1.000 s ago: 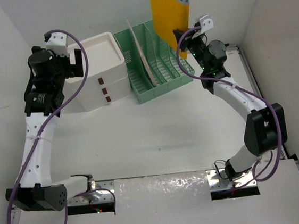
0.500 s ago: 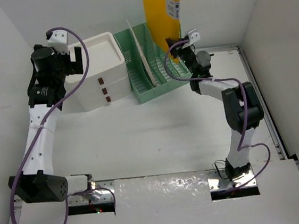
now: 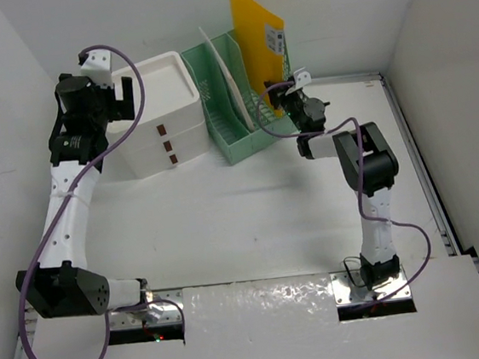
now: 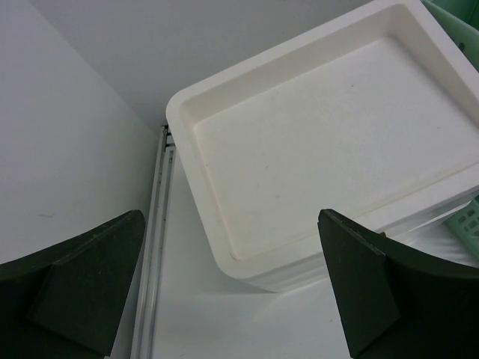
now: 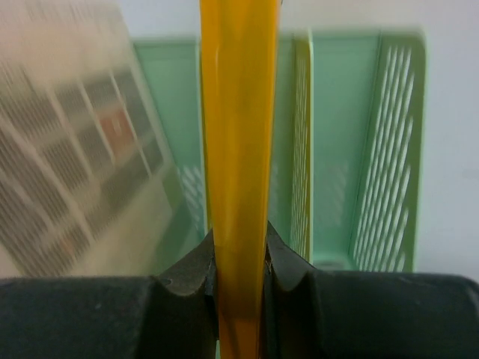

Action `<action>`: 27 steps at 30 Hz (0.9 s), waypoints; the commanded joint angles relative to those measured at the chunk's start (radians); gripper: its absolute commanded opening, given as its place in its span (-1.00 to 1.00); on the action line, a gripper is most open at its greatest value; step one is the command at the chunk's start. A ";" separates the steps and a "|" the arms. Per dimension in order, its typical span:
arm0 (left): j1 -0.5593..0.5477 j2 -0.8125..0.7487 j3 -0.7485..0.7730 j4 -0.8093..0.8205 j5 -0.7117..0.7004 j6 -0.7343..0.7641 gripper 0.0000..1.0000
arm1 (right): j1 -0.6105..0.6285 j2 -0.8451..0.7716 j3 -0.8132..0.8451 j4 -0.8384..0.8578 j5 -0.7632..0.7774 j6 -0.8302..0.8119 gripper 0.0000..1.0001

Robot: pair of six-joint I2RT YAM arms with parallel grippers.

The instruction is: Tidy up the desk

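Note:
The white desk [image 3: 252, 212] carries a white three-drawer box [image 3: 163, 102] and a green mesh file rack [image 3: 243, 93] at the back. My right gripper [image 3: 280, 95] is shut on the lower edge of a yellow folder [image 3: 257, 32], which stands upright in one of the rack's right slots. In the right wrist view the fingers [image 5: 187, 273] pinch the yellow folder [image 5: 238, 112] above the green rack [image 5: 352, 149]. My left gripper [image 3: 124, 97] is open and empty, hovering over the left corner of the drawer box's tray top [image 4: 322, 142], with its midpoint [image 4: 232, 299] above bare desk.
A pale folder [image 3: 227, 78] leans in the rack's left slot and shows blurred in the right wrist view [image 5: 75, 149]. A metal rail [image 4: 153, 247] runs along the desk's left edge by the wall. White walls enclose the back and both sides.
The right arm has moved left and lowered the yellow folder into the green rack. The left gripper has shifted slightly down above the drawer box.

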 commanded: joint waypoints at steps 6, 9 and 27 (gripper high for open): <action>0.012 -0.005 -0.012 0.065 0.014 -0.009 0.99 | -0.001 0.168 0.142 0.175 -0.035 -0.007 -0.90; 0.012 -0.006 -0.019 0.069 0.015 -0.006 0.99 | -0.001 0.196 0.157 0.186 -0.065 0.005 -1.00; 0.012 -0.043 -0.033 0.062 0.012 0.006 0.99 | -0.004 -0.381 -0.266 -0.149 0.140 -0.009 0.98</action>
